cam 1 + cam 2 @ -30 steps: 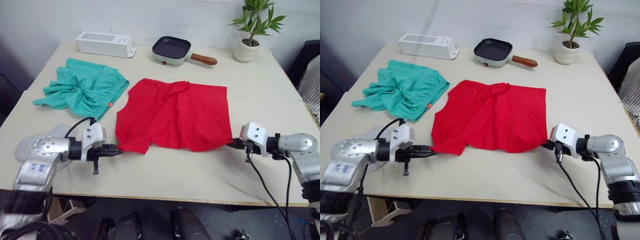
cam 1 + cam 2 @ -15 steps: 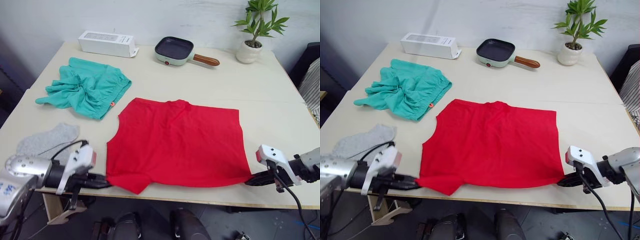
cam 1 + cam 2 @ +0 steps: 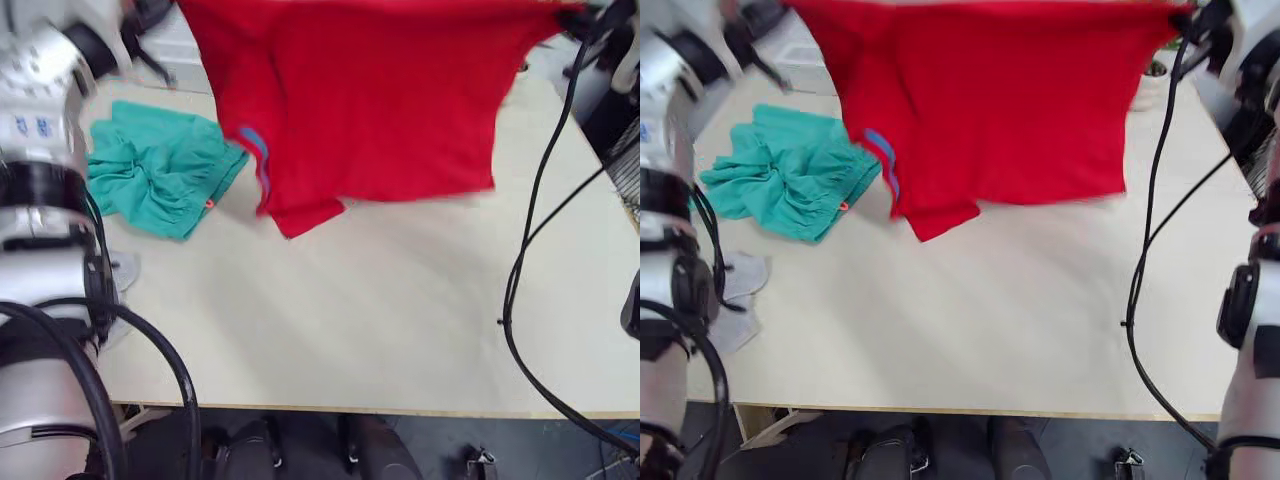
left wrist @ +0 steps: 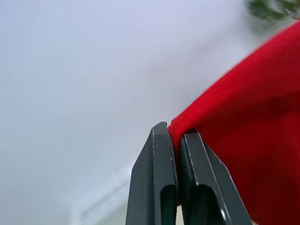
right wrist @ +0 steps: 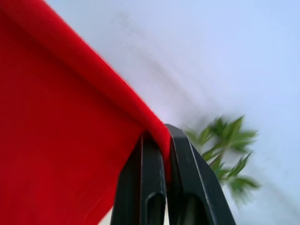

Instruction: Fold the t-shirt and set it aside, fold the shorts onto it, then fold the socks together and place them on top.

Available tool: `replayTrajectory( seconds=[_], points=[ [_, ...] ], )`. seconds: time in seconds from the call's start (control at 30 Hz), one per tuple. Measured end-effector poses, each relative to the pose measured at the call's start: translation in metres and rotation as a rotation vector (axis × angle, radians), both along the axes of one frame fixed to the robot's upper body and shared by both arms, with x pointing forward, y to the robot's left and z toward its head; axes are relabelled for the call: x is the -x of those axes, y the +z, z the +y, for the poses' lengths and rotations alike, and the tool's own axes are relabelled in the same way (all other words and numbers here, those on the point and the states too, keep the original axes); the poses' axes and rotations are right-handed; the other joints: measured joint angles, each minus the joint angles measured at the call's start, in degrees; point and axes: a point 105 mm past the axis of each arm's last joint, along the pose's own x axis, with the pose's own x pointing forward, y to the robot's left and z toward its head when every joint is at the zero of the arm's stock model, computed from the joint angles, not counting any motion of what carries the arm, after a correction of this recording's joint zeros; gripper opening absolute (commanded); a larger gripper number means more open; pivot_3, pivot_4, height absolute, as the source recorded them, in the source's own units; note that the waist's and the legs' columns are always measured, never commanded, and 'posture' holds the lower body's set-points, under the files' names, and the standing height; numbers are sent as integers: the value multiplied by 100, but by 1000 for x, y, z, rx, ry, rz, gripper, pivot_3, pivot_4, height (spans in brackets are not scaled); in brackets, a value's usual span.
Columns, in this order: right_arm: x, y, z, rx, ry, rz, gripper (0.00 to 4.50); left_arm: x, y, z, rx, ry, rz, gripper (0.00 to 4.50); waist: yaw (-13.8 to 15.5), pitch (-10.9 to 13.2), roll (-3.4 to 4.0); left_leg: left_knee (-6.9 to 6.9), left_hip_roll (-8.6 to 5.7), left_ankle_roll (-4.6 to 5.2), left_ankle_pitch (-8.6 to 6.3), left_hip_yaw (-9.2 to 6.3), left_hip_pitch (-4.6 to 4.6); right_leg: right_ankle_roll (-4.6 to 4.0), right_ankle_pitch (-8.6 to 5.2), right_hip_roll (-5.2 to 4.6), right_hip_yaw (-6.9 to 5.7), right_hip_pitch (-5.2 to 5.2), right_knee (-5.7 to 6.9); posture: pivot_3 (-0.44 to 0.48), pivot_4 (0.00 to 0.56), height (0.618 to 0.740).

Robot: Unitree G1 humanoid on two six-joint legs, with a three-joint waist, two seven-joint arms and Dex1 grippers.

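The red t-shirt [image 3: 380, 100] hangs spread in the air above the table, held by two edge corners, with its blue label [image 3: 255, 150] showing near the lower left. My left gripper [image 4: 174, 133] is shut on one red corner up at the left. At the upper right my right gripper [image 5: 160, 133] is shut on the other corner. The teal shorts [image 3: 150, 175] lie crumpled on the table's left side, below the hanging shirt. A grey sock [image 3: 743, 272] lies near the left edge, partly behind my left arm.
The beige table [image 3: 350, 320] is bare in front of the shirt. A white box [image 3: 185, 50] stands at the back left and a potted plant [image 3: 1155, 70] at the back right, both partly covered by the shirt. A black cable [image 3: 520, 270] hangs from my right arm.
Both grippers have gone from the table's front edge to high above it, lifting the t-shirt off the surface so it now hangs. The head camera has barely shifted.
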Motion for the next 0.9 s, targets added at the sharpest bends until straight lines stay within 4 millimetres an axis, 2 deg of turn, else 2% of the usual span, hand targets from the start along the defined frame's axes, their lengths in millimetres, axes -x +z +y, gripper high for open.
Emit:
replayTrajectory(
  seconds=[0.07,0.13,0.23,0.3,0.37,0.47,0.5,0.57,0.6,0.67,0.73,0.8,0.87,0.9],
  points=[
    [3,11,1,19,-18,-81,15,17,32,-3,-10,3,-147,0,-26,0,0,1,-4,21,-12,21,-8,0,0,-28,-84,-56,59,0,150,740],
    [6,16,2,37,-19,-123,15,30,46,-2,-39,5,-223,0,-54,0,0,1,-3,27,-15,23,-5,0,0,-44,-127,-70,74,0,150,740],
    [5,4,-4,62,-25,-106,15,33,38,-6,-127,-32,-220,0,-111,0,0,1,4,36,-21,34,1,-1,-1,-67,-210,-71,72,0,150,740],
    [1,-24,-14,105,-34,-39,15,28,15,-6,-213,-69,-161,0,-126,0,0,2,2,42,-24,63,10,-1,-1,-81,-275,-70,75,0,150,740],
    [-3,-68,-22,175,-27,71,15,21,-24,-4,-312,-117,-55,0,-136,0,1,5,-7,43,-25,80,15,-6,-3,-90,-286,-71,67,0,150,740],
    [2,-131,-34,263,-2,231,15,21,-98,-6,-469,-220,104,0,-190,4,6,18,-4,41,-25,90,18,-14,-7,-112,-275,-71,69,0,150,740],
    [6,-145,-38,273,7,271,15,24,-120,-6,-489,-254,160,0,-213,11,9,42,-6,41,-24,94,13,-16,-7,-116,-265,-71,79,0,150,740],
    [20,-168,-42,298,58,348,15,39,-156,-10,-512,-338,290,0,-270,16,7,112,3,46,-28,88,12,-17,-6,-116,-256,-58,99,0,150,740],
    [33,-182,-43,322,111,402,15,55,-173,-10,-536,-384,377,0,-285,22,2,112,6,47,-28,86,22,-18,-5,-111,-248,-44,102,0,150,740],
    [69,-225,-49,335,225,623,15,89,-215,-7,-580,-459,613,0,-280,29,-5,113,15,41,-32,65,126,-22,-5,-105,-220,77,89,0,150,740],
    [93,-252,-47,310,299,812,15,117,-239,-7,-561,-510,798,0,-268,44,-12,113,19,38,-25,52,188,-48,8,-110,-223,144,76,0,150,740],
    [108,-267,-49,289,312,926,15,143,-257,-6,-556,-534,957,0,-267,52,-18,107,13,41,-26,41,262,-59,9,-121,-234,222,56,0,150,740],
    [114,-269,-49,255,307,955,15,161,-274,-8,-569,-544,1063,0,-264,52,-18,80,4,27,-44,10,340,-102,15,-161,-269,310,12,0,150,740],
    [116,-269,-48,259,305,960,15,167,-280,-9,-568,-549,1091,0,-269,52,-17,84,4,27,-48,-10,349,-133,6,-163,-281,321,3,0,150,740]
  ],
)
